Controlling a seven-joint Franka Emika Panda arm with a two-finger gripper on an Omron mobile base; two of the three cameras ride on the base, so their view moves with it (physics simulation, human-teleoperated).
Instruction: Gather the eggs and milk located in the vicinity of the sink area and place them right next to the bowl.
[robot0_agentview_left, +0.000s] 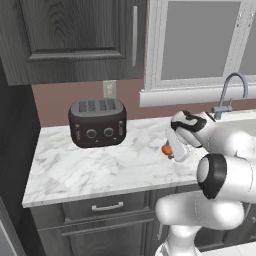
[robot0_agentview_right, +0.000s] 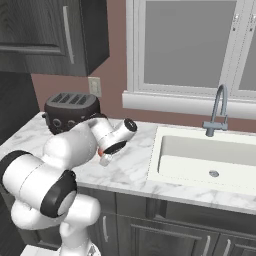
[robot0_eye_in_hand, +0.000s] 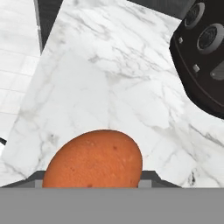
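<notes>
Gripper: right of centre in the left base view (robot0_agentview_left: 172, 151), over the marble counter (robot0_agentview_left: 100, 165); jaws partly closed around the egg.
Egg: orange-brown, between the fingers (robot0_agentview_left: 166, 149); bottom centre of the hand view (robot0_eye_in_hand: 94, 161), close to the camera, counter behind it.
Toaster: dark, left of centre against the wall (robot0_agentview_left: 97, 122); upper right corner of the hand view (robot0_eye_in_hand: 201, 52).
Sink: cream basin at right of the right base view (robot0_agentview_right: 200, 160), faucet (robot0_agentview_right: 217, 112) behind it.

white marble counter (robot0_agentview_left: 100, 165); dark toaster (robot0_agentview_left: 97, 122) at back; sink (robot0_agentview_right: 200, 160) inset.
</notes>
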